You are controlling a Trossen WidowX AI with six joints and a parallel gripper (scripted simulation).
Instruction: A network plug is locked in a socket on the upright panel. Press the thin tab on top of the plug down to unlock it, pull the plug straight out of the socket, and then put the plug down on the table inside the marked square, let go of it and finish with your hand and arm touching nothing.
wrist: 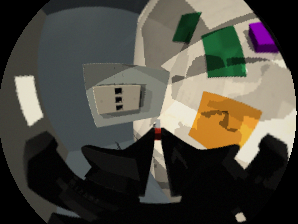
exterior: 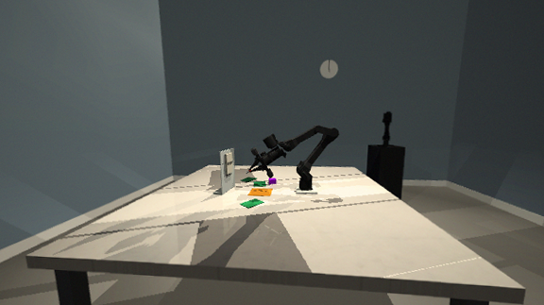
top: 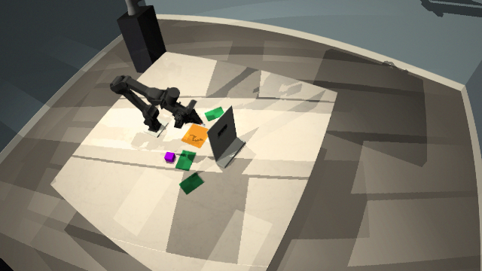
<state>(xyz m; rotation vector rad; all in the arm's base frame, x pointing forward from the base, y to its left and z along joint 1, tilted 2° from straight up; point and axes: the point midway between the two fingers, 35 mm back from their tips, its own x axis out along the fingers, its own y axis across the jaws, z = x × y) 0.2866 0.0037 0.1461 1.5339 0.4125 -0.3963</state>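
My gripper [top: 202,123] [exterior: 250,170] [wrist: 157,130] is shut on the network plug [wrist: 158,133], a small red and pale piece at its fingertips. It is tilted down and held above the table, short of the upright panel [top: 222,146] [exterior: 226,184] [wrist: 156,100] and apart from it. The socket block [wrist: 104,102] on the panel shows three dark openings, with no plug in them. The orange square [top: 190,140] [exterior: 254,192] [wrist: 240,131] lies flat on the table near the panel, with nothing on it but shadow. The plug's tab is too small to make out.
Green patches [top: 214,114] [top: 191,184] [exterior: 252,203] [wrist: 215,45] lie flat around the orange square. A purple cube [top: 169,157] [exterior: 272,181] [wrist: 260,37] stands beside one of them. The panel has a foot plate [top: 230,155] on the table.
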